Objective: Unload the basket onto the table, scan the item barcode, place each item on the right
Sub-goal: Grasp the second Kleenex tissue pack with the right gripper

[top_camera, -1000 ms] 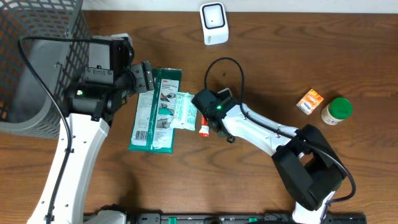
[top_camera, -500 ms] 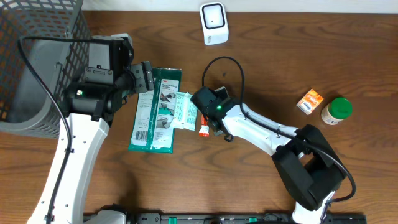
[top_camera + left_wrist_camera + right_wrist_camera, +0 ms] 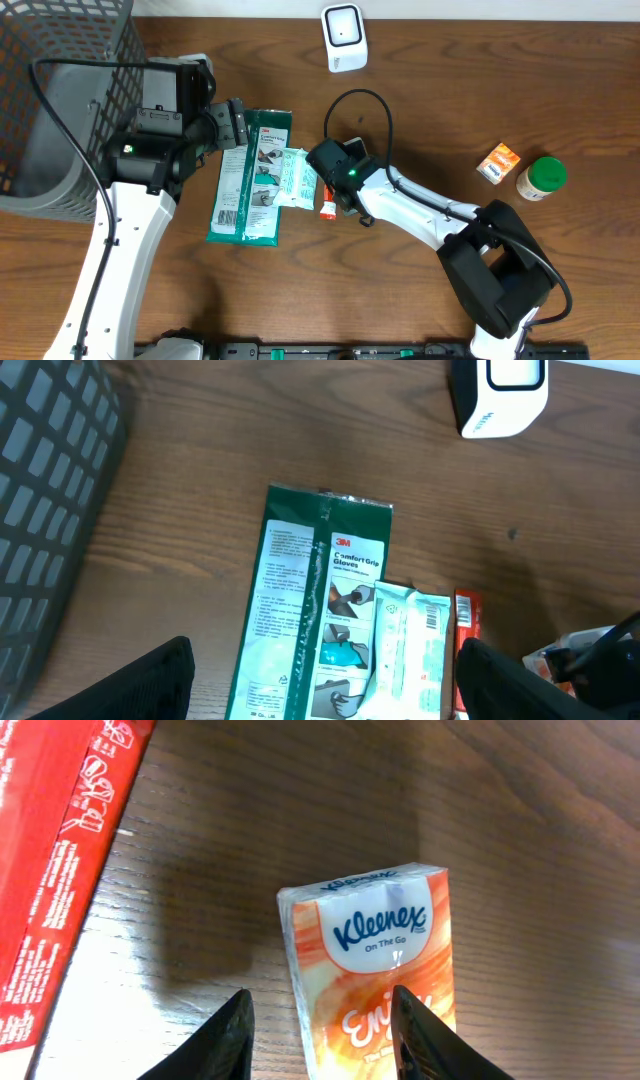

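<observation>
1. Worktop: brown wood grain, smooth, faint sheen.
2. Basket: grey slotted plastic, matt.
3. Glove packet: glossy green plastic film.
4. Tissue pack: shiny plastic wrap.
5. Scanner: smooth white plastic.

Green glove packet, orange-white tissue pack, red box

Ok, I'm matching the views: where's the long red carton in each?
Overhead: long red carton, centre, right of the white plastic pouch.
Left wrist: lower right, right of that pouch.
Right wrist: upper-left edge.
Landmark: the pouch, absent from the right wrist view.
</observation>
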Action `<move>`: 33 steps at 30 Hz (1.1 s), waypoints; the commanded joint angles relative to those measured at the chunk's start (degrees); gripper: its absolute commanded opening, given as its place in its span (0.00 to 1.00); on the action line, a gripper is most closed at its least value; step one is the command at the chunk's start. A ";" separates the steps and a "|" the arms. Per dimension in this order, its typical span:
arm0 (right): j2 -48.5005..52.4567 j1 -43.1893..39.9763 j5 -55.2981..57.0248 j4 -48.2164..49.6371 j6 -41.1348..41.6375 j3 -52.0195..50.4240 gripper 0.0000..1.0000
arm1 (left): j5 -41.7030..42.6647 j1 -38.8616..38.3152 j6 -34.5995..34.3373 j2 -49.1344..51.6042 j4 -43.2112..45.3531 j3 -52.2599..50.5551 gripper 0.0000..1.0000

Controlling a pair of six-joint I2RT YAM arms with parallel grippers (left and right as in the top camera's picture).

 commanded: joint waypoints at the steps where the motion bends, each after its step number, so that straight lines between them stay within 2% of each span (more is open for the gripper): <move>1: -1.01 0.00 1.75 -0.02 -0.68 0.48 0.38 | -0.28 -0.02 -0.35 0.04 -0.09 -0.07 0.84; 12: -1.01 0.09 1.29 2.51 -0.63 -3.06 0.27 | -0.28 -0.02 -0.35 0.04 -0.09 -0.07 0.84; 22: -0.98 0.04 1.33 4.55 -0.66 -6.14 0.24 | -0.28 -0.02 -0.35 0.04 -0.07 -0.07 0.84; 28: -0.98 0.09 1.29 6.38 -0.63 -7.96 0.12 | -0.28 -0.02 -0.35 0.04 -0.09 -0.07 0.84; 31: -0.98 0.09 1.29 5.92 -0.66 -8.17 0.09 | -0.28 -0.02 -0.35 0.04 -0.09 -0.07 0.84; 33: -0.98 0.09 1.29 5.84 -0.63 -8.41 0.11 | -0.28 -0.02 -0.35 0.04 -0.09 -0.07 0.84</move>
